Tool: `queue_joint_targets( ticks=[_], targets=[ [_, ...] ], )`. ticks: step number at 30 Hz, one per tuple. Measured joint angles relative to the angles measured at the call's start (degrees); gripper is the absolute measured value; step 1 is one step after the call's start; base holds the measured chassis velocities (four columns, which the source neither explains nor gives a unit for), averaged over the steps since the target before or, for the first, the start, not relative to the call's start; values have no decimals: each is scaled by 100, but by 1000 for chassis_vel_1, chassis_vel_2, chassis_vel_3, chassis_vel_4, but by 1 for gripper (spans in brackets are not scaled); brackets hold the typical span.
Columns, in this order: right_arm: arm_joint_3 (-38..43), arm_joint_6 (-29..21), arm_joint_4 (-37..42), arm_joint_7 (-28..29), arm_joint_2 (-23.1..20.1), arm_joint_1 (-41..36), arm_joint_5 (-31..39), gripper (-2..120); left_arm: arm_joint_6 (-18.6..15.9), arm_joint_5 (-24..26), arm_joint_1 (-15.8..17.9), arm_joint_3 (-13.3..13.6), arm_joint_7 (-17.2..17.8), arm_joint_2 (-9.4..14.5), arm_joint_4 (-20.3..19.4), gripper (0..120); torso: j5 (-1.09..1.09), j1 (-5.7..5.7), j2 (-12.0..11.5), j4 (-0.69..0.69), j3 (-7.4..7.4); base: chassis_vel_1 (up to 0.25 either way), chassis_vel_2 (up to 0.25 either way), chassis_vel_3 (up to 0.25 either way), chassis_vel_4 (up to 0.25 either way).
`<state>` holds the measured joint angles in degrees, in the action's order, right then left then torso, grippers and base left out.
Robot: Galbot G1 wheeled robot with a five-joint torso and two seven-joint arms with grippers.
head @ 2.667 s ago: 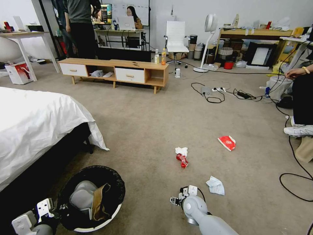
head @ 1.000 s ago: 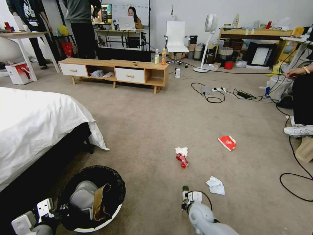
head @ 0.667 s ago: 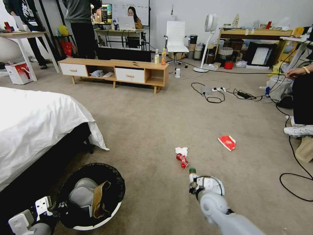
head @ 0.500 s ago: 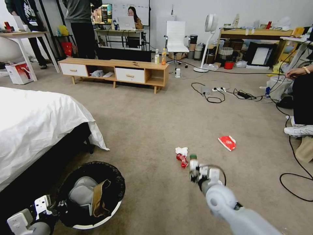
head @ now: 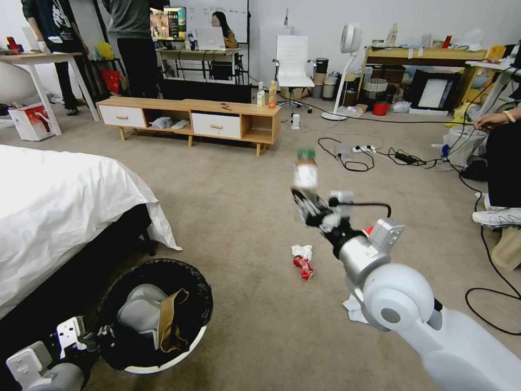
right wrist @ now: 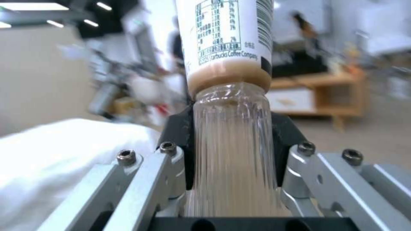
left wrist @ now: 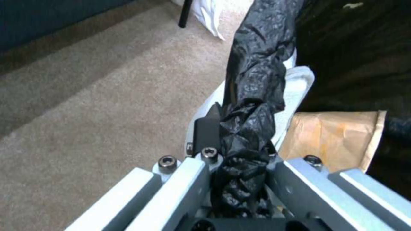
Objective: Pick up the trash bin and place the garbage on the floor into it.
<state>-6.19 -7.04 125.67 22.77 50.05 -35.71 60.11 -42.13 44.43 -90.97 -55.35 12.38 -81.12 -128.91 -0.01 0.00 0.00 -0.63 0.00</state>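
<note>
right gripper (head: 308, 203) raised above carpet, fingers (right wrist: 178, 134) pinching lower body of bottle (head: 305, 169), green cap pointing up | left gripper (left wrist: 240, 141) clamping bag-lined rim of trash bin (head: 187, 347), low by bed (head: 54, 212) | red can (head: 303, 266), tissue (head: 302, 251) lying on floor

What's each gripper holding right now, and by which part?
Right gripper: green-capped bottle, clamped at its lower body. Left gripper: trash bin, by its bag-covered rim.

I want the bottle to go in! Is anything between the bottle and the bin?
Nothing visible: the right gripper holds the clear green-capped bottle over bare carpet, and the round white black-lined trash bin, held by the left gripper, is open-topped.
</note>
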Motion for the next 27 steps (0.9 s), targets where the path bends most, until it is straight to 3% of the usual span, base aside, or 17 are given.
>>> queue_joint_targets(
  ticks=[3, 5, 14, 27],
  targets=[
    [-235, 130, 0, -133, 52, 185, -34, 29, 0, 6, -14, 12, 1, 12, -25, 1, -1, 0, 0, 0, 0, 0, 0, 0, 0],
    [-839, 329, -28, -341, 181, 616, -47, 29, 0, 14, -30, 34, 1, 36, -70, 1, 0, 0, 0, -1, 0, 0, 0, 0, 0],
    [-2048, 546, -320, -456, 532, 1302, -133, 28, 0, 11, -29, 86, 1, 69, -86, 1, 0, 0, 0, -1, 0, 0, 0, 0, 0],
    [-3144, 290, -706, -162, 761, 1223, -259, 27, -1, 4, 17, 79, -10, 56, -60, 1, 1, 0, 0, -1, 0, 0, 0, 0, 0]
  ],
)
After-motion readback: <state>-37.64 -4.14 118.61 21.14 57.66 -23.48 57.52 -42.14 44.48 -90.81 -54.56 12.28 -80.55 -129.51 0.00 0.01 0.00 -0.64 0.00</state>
